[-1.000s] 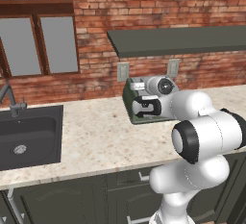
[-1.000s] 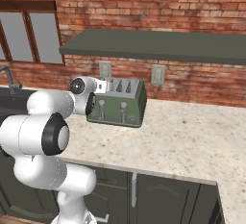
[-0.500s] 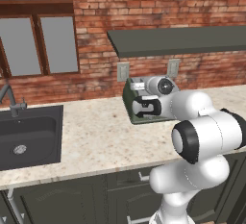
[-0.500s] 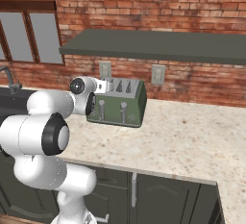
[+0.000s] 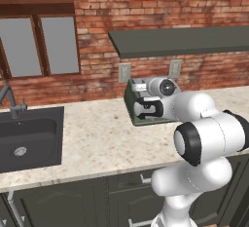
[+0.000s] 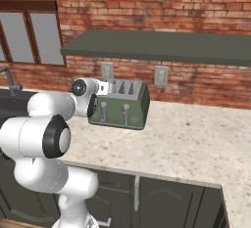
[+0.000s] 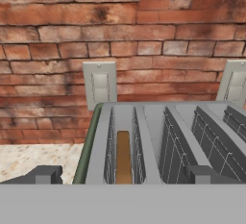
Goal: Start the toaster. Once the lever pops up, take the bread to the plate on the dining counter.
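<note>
The sage-green toaster [image 6: 128, 110] stands on the stone worktop against the brick wall, its two silver levers [image 6: 104, 106] facing the room. In the left base view my arm covers most of the toaster [image 5: 130, 105]. My gripper [image 6: 103, 88] hovers over the toaster's top left end, open, nothing between its fingers. Seen from the hand, the fingertips [image 7: 46, 174] stand wide apart on either side of the leftmost slot, where the brown bread [image 7: 123, 156] sits sunk in the toaster [image 7: 153, 127]. The plate and the dining counter are out of view.
A dark sink [image 5: 25, 139] with a faucet [image 5: 9, 100] lies at the left of the worktop [image 5: 97, 141]. A dark shelf [image 6: 162, 46] hangs above the toaster. Two wall outlets [image 7: 99, 84] sit behind it. Bare worktop [image 6: 196, 136] stretches right of the toaster.
</note>
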